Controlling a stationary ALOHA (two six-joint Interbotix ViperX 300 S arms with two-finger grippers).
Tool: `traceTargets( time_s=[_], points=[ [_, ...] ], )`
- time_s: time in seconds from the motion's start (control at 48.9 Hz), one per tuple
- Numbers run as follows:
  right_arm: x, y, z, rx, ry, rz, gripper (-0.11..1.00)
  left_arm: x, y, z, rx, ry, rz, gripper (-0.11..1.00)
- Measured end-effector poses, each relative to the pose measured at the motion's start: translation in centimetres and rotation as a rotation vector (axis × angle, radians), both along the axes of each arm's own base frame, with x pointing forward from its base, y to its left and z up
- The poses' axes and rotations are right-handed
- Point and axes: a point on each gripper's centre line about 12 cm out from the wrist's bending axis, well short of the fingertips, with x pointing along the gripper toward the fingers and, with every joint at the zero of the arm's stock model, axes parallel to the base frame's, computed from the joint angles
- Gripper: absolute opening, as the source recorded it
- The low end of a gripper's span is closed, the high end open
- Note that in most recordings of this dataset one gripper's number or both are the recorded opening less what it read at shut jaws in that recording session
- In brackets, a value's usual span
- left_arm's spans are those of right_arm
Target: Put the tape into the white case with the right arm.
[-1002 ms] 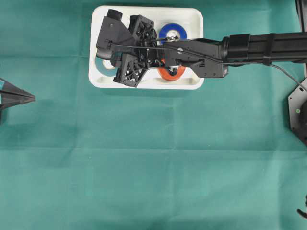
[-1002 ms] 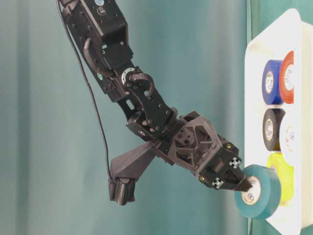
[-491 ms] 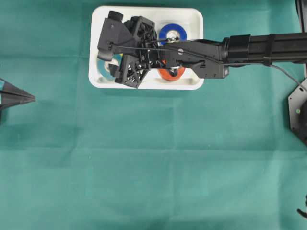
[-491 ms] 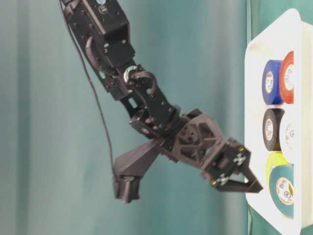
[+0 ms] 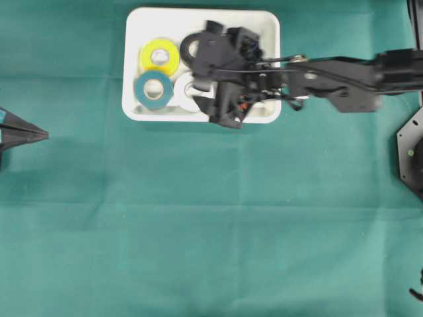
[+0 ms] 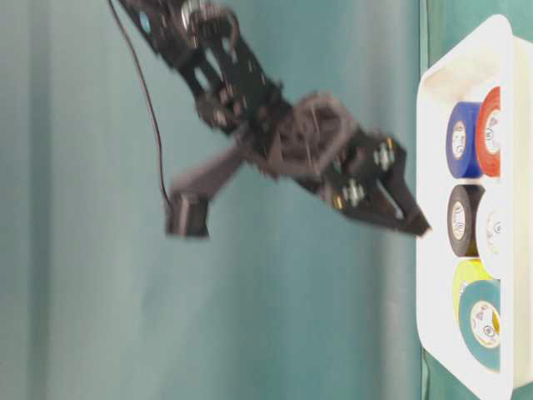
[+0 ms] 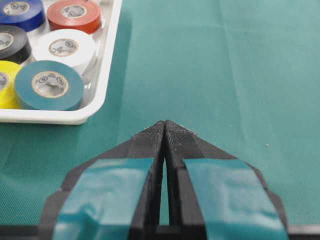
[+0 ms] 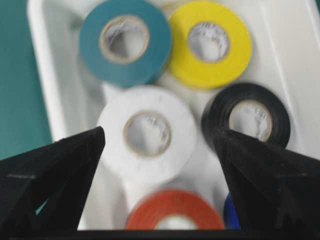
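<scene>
Item: white case (image 5: 268, 20), shallow rimmed tray, lying at the far edge of the green cloth (image 5: 211, 218).

Contents, placed relative to the case:
- Teal tape (image 5: 153, 90), the task's roll: lying flat inside the case, at its left end against the near wall, resting partly on the yellow roll (image 5: 158, 55) that is sitting behind it at the far-left corner.
- White roll (image 8: 148, 132): sitting in the middle of the case on the near side, just beside the teal tape.
- Black roll (image 8: 246, 120): sitting in the middle on the far side.
- Red roll (image 7: 74, 15) and blue roll (image 7: 21, 12): sitting at the right end of the case.

Right gripper (image 6: 414, 218): hanging above the middle of the case, fingers spread wide and carrying nothing; the wrist view is showing the white and black rolls framed between its two tips, well below them. The table-level view is blurring the arm.

Left gripper (image 7: 165, 127): lying well apart from the case, out past its left end and nearer the camera side, its fingers pressed together, carrying nothing.

Status: the placing is looking complete, the teal tape being inside the rim and free of the fingers. Judged remaining: only the right arm clearing away from the case.
</scene>
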Motion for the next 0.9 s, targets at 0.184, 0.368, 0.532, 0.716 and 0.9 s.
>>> traceTargets(
  time_s=[0.184, 0.368, 0.532, 0.716, 0.9],
  points=[
    [-4.1, 1.5, 1.1, 0.02, -0.087, 0.056, 0.63, 0.0, 0.0, 0.0, -0.001, 0.002, 0.0, 0.01],
    [-8.0, 3.0, 1.3, 0.043, -0.172, 0.119, 0.63, 0.0, 0.0, 0.0, -0.001, 0.002, 0.003, 0.01],
    [-11.5, 4.3, 0.9, 0.066, -0.239, 0.166, 0.63, 0.0, 0.2, 0.0, -0.002, 0.002, 0.013, 0.01],
    [-15.5, 5.3, 1.0, 0.069, -0.298, 0.182, 0.63, 0.0, 0.3, 0.0, -0.002, 0.002, 0.023, 0.01],
    [-19.6, 5.9, 1.4, 0.049, -0.378, 0.186, 0.63, 0.0, 0.4, 0.0, -0.002, 0.002, 0.028, 0.01]
  ],
)
